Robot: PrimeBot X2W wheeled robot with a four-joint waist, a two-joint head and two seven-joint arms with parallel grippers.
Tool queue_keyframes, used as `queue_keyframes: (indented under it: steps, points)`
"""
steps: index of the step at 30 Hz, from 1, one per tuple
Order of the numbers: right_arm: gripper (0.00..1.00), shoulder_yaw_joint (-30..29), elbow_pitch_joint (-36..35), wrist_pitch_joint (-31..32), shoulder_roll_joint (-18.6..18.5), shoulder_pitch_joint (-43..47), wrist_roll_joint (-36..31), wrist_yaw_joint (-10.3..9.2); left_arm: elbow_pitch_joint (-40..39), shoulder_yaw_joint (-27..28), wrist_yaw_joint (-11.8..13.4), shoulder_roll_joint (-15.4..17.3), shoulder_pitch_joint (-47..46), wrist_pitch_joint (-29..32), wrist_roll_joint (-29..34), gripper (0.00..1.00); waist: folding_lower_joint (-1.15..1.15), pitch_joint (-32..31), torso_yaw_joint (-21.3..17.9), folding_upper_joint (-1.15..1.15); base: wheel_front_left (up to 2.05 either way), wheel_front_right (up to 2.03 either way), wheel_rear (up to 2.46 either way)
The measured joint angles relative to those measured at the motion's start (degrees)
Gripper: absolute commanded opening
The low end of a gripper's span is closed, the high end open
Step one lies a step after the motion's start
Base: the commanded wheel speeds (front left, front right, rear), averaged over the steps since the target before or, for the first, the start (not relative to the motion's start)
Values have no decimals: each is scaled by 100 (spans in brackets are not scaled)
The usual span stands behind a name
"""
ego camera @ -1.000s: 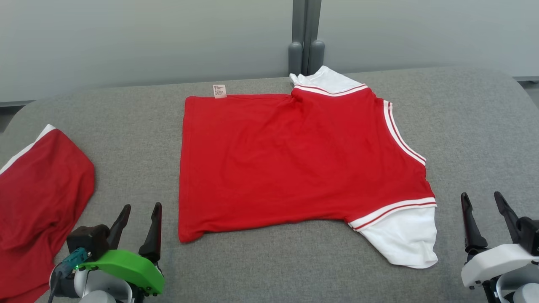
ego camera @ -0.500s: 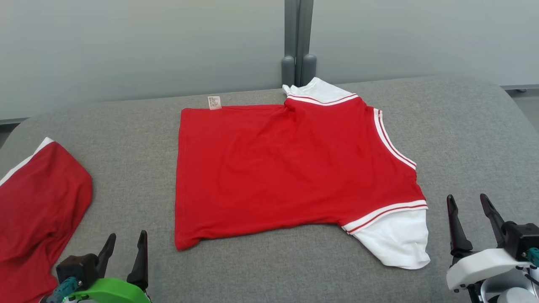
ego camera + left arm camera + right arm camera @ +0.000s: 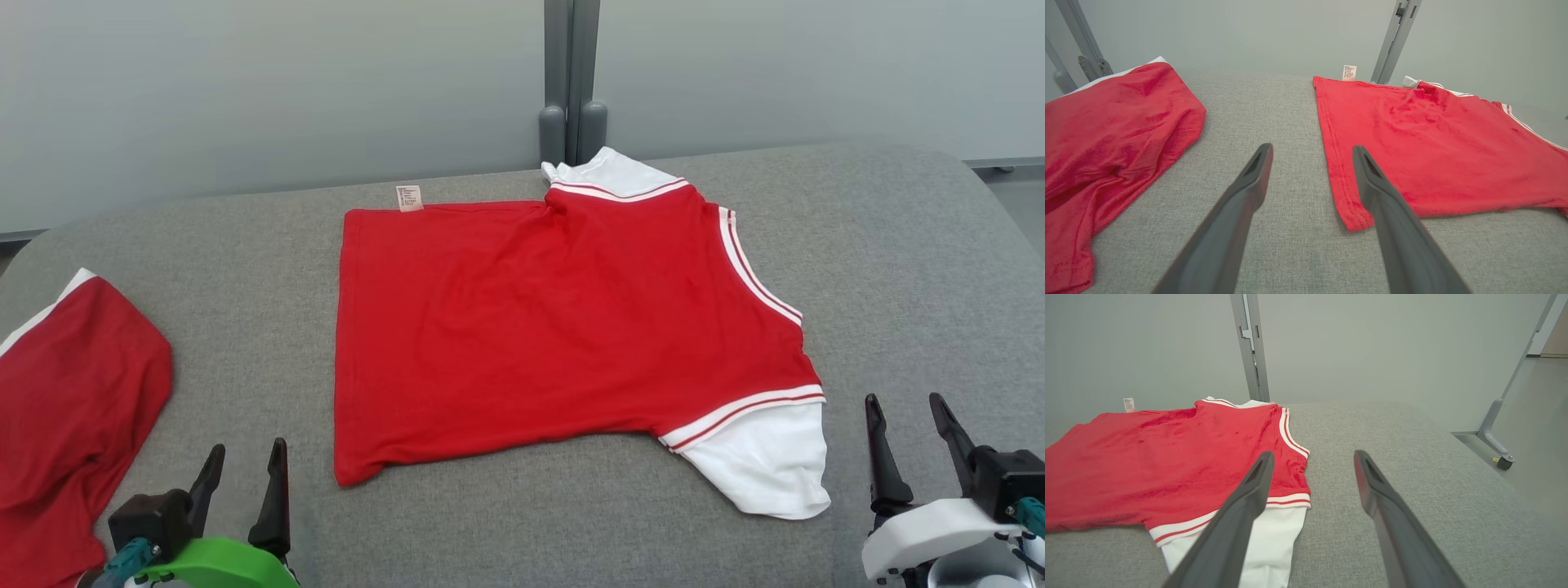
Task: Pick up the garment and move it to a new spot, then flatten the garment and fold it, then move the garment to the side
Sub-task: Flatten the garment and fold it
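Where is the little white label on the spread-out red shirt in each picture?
Head view: label at the far edge of the shirt, left of centre.
Left wrist view: label near the top, right of centre.
Right wrist view: label at far left.
Shared: grey post right of it.

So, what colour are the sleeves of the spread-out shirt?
White, below a red-striped band; the near sleeve shows best in the head view.

Premises: a test lab or robot work cell. Plain grey partition panels (image 3: 245,82) on metal posts (image 3: 570,73) stand beyond the fingers (image 3: 1372,477); grey fabric-covered worktop (image 3: 898,245) lies beneath them; a castored partition foot (image 3: 1503,462) stands on bare smooth floor (image 3: 1535,416) to their right
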Motion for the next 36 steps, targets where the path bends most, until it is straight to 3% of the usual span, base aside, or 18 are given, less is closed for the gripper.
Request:
queue_keyframes:
  steps: [4,15,19,21,31,33,34,36]
  points:
    - [100,96,216,0,41,171,3,16,73,-60,1,-88,170,0,-14,100,0,25,5,0,0,0,0]
    - [100,538,953,136,265,397,99,307,224,-220,-20,-322,193,258,-331,100,0,335,25,0,0,0,0]
    - [92,580,1107,186,398,136,177,358,252,-221,-20,-349,67,314,-365,100,0,491,8,0,0,0,0]
    - [83,561,1167,186,416,-7,215,359,265,-224,-20,-349,-27,354,-363,100,0,555,-7,0,0,0,0]
    - [73,461,1597,187,489,-154,327,403,344,-250,-21,-347,-293,415,-344,100,0,752,8,0,0,0,0]
    - [60,464,1667,186,510,-193,328,408,388,-243,-21,-347,-293,415,-344,100,0,774,19,0,0,0,0]
    - [48,464,1690,186,521,-226,331,409,410,-243,-21,-347,-293,415,-344,100,0,778,24,0,0,0,0]
    - [44,465,1731,185,542,-311,334,427,439,-242,-21,-347,-293,415,-344,100,0,783,27,0,0,0,0]
